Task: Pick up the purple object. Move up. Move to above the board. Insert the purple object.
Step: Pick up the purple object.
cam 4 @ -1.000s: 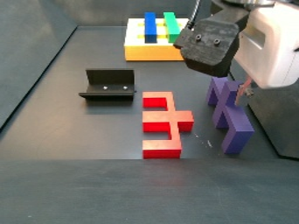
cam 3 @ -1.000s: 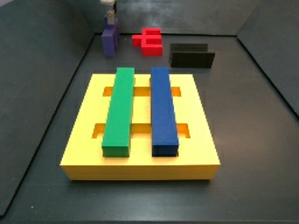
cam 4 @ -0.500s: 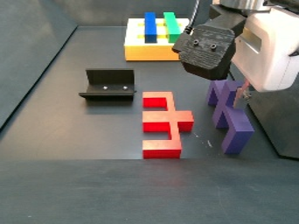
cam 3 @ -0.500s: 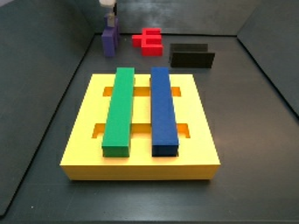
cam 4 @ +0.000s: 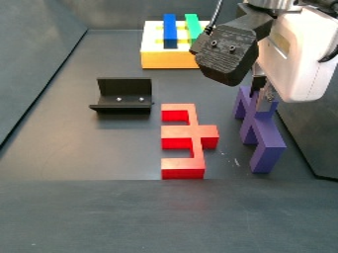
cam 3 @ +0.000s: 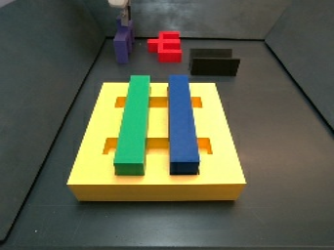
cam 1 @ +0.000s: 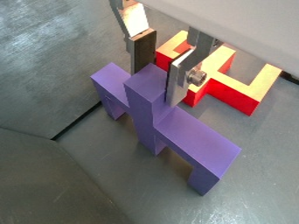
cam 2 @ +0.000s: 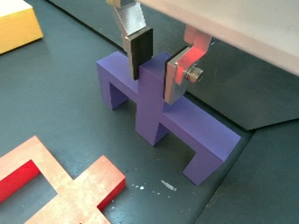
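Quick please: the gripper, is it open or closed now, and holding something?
Gripper: open, fingers on either side of the purple object's stub, not yet closed on it.

The claw point(cam 2: 160, 68) straddles the purple object point(cam 2: 158, 114), red block point(cam 4: 185, 141) near, floor between bare

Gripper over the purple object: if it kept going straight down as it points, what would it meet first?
The purple object: the gripper straddles its raised centre stub, fingers open either side, so the stub would enter the gap first.
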